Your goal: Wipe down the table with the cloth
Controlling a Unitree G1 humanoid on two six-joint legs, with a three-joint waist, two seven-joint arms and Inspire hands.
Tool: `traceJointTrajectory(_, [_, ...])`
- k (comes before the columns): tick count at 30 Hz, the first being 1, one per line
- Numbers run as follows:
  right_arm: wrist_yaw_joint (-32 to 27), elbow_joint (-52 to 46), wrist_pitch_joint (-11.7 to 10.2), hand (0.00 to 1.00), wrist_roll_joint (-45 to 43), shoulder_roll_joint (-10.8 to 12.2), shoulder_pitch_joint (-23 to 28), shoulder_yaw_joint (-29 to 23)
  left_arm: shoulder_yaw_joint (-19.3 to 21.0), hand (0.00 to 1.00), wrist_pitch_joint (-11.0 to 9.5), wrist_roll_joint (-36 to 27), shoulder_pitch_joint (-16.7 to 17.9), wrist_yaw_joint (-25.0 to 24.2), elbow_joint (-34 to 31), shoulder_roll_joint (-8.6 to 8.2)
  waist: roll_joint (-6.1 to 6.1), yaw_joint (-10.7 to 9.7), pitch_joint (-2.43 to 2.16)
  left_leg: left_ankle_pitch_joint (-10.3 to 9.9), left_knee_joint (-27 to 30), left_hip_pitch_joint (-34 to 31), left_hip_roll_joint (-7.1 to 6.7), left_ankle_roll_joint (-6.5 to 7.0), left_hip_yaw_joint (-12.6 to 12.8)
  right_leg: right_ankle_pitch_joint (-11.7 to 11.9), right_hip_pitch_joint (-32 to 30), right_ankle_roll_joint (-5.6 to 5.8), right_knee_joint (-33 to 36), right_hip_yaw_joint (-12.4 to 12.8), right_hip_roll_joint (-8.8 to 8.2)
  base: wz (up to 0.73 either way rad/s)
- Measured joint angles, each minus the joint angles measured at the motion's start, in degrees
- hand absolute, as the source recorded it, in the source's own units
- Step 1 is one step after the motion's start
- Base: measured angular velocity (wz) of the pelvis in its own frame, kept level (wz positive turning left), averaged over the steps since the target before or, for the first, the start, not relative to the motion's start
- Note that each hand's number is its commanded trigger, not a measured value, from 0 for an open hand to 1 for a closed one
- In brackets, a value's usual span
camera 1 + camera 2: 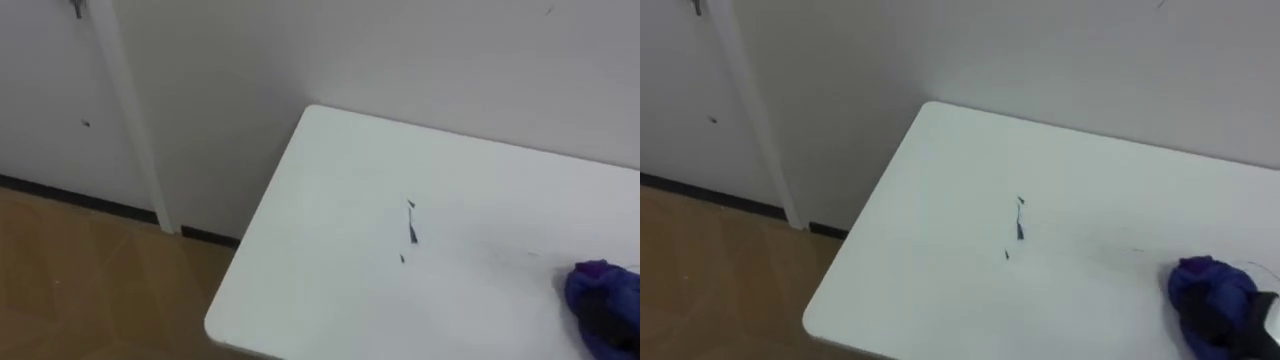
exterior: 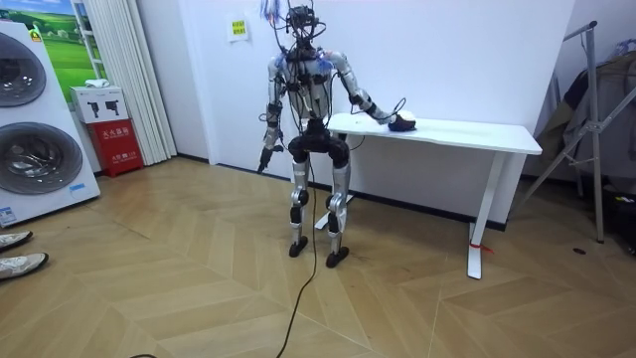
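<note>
Right hand is resting on the bunched blue cloth on the bench, and I can't tell its grip because the fingers aren't readable at the cloth. The small dark marks are sitting well to the hand's left, so it should be pressing flat and sweeping leftward over them in overlapping passes, stopping short of the end edge beyond so the cloth isn't dropping off. Eye views are giving the marks and the cloth's folds, while the room view is giving the robot standing at the bench's end with the left hand hanging at its side, fingers too small to read.
</note>
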Motion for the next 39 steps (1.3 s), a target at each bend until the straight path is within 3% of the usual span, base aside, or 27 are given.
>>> traceJointTrajectory(2, [0.47,-0.83,3.22,1.0,-0.19,0.54,-2.5,2.03,-1.8,0.0,0.02,-0.01,-0.7,0.18,0.5,-0.4,0.28,0.9,0.15,0.21,-0.2,-0.1,0.47,-0.33,1.48,0.09,-1.29,-0.16,0.8,1.38,0.4,-0.45])
traceJointTrajectory(4, [4.19,-4.94,8.08,1.0,-1.6,2.02,-5.33,6.44,-3.92,0.0,0.27,0.04,-1.94,0.17,0.93,-0.84,0.4,2.55,0.39,0.39,-0.31,-0.54,1.03,-0.69,2.49,0.54,-2.94,-0.86,1.66,3.34,1.25,-0.54])
traceJointTrajectory(6, [8.84,-11.47,10.15,1.0,-3.73,2.86,-6.4,12.81,-4.09,0.0,0.37,0.04,-3.09,0.08,1.17,-1.16,0.48,5.03,0.67,0.55,-0.78,-0.78,1.51,-0.88,2.91,1.16,-4.68,-1.78,1.95,3.4,1.97,-0.73])
traceJointTrajectory(8, [13.05,-14.86,10.84,1.0,-5.48,5.05,-10.66,20.02,-5.08,0.0,0.41,0.0,-3.66,-0.19,1.29,-0.94,0.1,5.74,1.33,0.75,-0.9,-1.52,1.63,-0.99,1.76,1.56,-5.89,-2.38,1.96,3.48,2.66,-0.39])
traceJointTrajectory(10, [17.04,-15.81,8.62,1.0,-7.83,6.04,-16.06,25.96,-7.27,0.0,0.43,-0.07,-5.12,-1.03,1.13,-1.11,-0.35,7.28,2.45,1.41,-1.2,-2.78,1.75,-1.3,1.09,1.65,-6.94,-2.68,1.57,3.04,2.89,0.21])
traceJointTrajectory(12, [18.42,-15.68,7.69,1.0,-9.12,6.14,-17.76,26.55,-7.95,0.0,0.36,-0.09,-5.04,-1.39,0.56,-1.12,-0.45,8.91,2.4,1.71,-1.21,-3.11,1.55,-1.22,-0.16,1.52,-7.25,-2.58,1.08,2.2,2.75,0.38])
traceJointTrajectory(14, [18.43,-15.45,6.94,1.0,-9.77,6.15,-17.54,26.26,-7.76,0.0,0.67,-0.11,-2.66,-1.85,-0.03,-0.5,-0.9,9.08,2.16,1.76,-1.35,-3.14,1.32,-1.17,-1.44,1.42,-6.63,-2.41,0.48,1.16,2.62,0.36])
traceJointTrajectory(16, [16.4,-14.27,3.12,1.0,-9.24,6.1,-13.91,22.96,-5.61,0.0,1.28,-1.17,0.37,-2.13,0.01,-0.25,-0.82,6.82,2.17,1.76,-1.23,-3.11,1.05,-1.16,-3.18,1.32,-5.55,-2.24,0.48,-0.59,2.22,0.5])
traceJointTrajectory(17, [15.26,-13.69,1.83,1.0,-9.19,6.11,-12.89,21.82,-5.1,0.0,1.32,-1.06,0.77,-2.24,0.01,-0.23,-0.84,6.15,2.16,1.76,-1.24,-3.0,0.97,-1.16,-3.26,1.29,-5.16,-2.19,0.44,-0.91,2.12,0.67])
traceJointTrajectory(18, [12.52,-12.3,-0.81,1.0,-8.88,6.11,-10.45,19.27,-4.47,0.0,1.22,-0.96,1.35,-2.26,0.45,-0.16,-0.77,4.72,2.15,1.79,-1.26,-2.49,0.57,-1.11,-3.22,1.13,-3.92,-1.93,0.21,-0.89,1.71,0.65])
traceJointTrajectory(20, [8.65,-12.02,-3.52,1.0,-8.7,6.08,-5.38,13.99,-2.44,0.0,0.79,0.39,1.45,-2.28,1.71,-0.25,-0.55,3.77,1.5,1.86,-1.3,-1.89,-0.11,-1.0,-2.63,0.81,-2.72,-1.41,-0.32,-0.81,0.87,0.41])
traceJointTrajectory(21, [6.31,-12.0,-4.75,1.0,-8.13,6.05,-2.3,10.41,-0.3,0.0,0.67,1.36,1.53,-2.27,1.84,-0.22,-0.6,3.43,1.39,1.88,-1.32,-1.36,-0.61,-0.95,-2.15,0.54,-1.94,-0.97,-0.43,-0.96,0.38,0.03])
traceJointTrajectory(24, [1.44,-8.73,-6.21,1.0,-5.63,4.02,2.96,4.15,3.38,0.0,0.67,3.93,1.77,-2.12,2.1,0.99,-0.85,1.62,0.5,1.87,-1.35,-0.67,-1.05,-0.93,-0.5,0.33,-1.0,-0.6,-0.31,-0.45,-0.51,0.0])
traceJointTrajectory(26, [0.38,-5.34,-6.4,1.0,-4.33,1.68,4.47,1.29,4.66,0.0,0.64,4.28,1.72,-2.11,1.98,1.51,-0.97,0.64,0.42,1.82,-1.35,0.14,-1.68,-0.84,-0.49,0.37,-0.19,-0.5,-0.29,-0.07,-0.82,-0.04])
traceJointTrajectory(27, [0.17,-3.45,-6.4,1.0,-3.99,0.42,5.16,-0.14,5.02,0.0,0.34,4.17,1.64,-2.17,1.7,1.6,-0.86,0.37,0.31,1.46,-1.3,0.41,-1.69,-0.24,-0.5,0.27,0.11,-0.32,-0.12,0.05,-0.85,-0.1])
traceJointTrajectory(28, [-0.15,-1.65,-6.4,1.0,-3.05,-0.53,5.61,-0.93,5.13,0.0,0.16,3.98,1.49,-2.25,0.64,1.55,-0.65,-0.01,0.19,0.42,-1.26,0.67,-1.54,1.43,-0.51,-0.06,0.39,0.21,-0.13,-0.03,-0.57,-0.09])
traceJointTrajectory(29, [-0.22,-1.03,-6.34,1.0,-2.52,-0.65,5.82,-1.24,5.1,0.0,0.04,3.63,1.14,-2.25,0.11,1.57,-0.79,-0.14,0.21,0.02,-1.29,0.72,-1.34,1.62,-0.66,-0.3,0.5,0.58,-0.17,0.09,-0.63,-0.14])
traceJointTrajectory(32, [-0.33,-0.92,-5.01,1.0,-0.6,-0.43,5.42,-0.85,2.35,0.0,-0.06,2.87,0.64,-1.91,0.19,0.99,-0.49,-0.14,0.03,-0.42,-0.74,0.83,-1.22,1.72,0.36,-0.17,0.44,0.77,0.04,0.27,-0.71,-0.25])
traceJointTrajectory(35, [-0.31,-2.19,0.3,1.0,-0.04,1.52,1.44,2.15,-0.55,0.0,0.06,2.31,-0.03,-1.6,0.28,-0.07,-0.13,0.94,0.09,-0.43,-0.36,0.81,-0.6,1.51,2.25,0.21,-0.62,0.47,0.65,1.45,-0.16,-0.38])
traceJointTrajectory(37, [1.06,-4.87,5.6,1.0,-0.1,3.35,-1.6,5.36,-2.91,0.0,0.16,2.27,-1.1,-1.14,0.81,-1.22,0.08,2.89,0.22,-0.24,-0.47,0.79,0.21,0.99,4.65,0.7,-2.32,-0.26,1.6,1.65,0.48,-0.54])
traceJointTrajectory(38, [1.73,-6.26,7.02,1.0,-0.55,3.96,-2.25,6.87,-3.53,0.0,0.28,2.32,-1.36,-0.98,0.89,-1.46,0.17,3.68,0.3,-0.19,-0.54,0.8,0.47,0.78,5.45,0.88,-2.65,-0.54,2.0,1.53,0.71,-0.83])
traceJointTrajectory(39, [4.01,-10.19,9.44,1.0,-1.75,5.14,-3.22,11.05,-5.07,0.0,0.33,2.29,-1.83,-0.81,0.85,-1.68,0.3,5.8,0.39,-0.26,-0.52,0.64,1.29,0.42,6.94,1.24,-4.31,-1.14,3.0,1.45,1.2,-0.94])
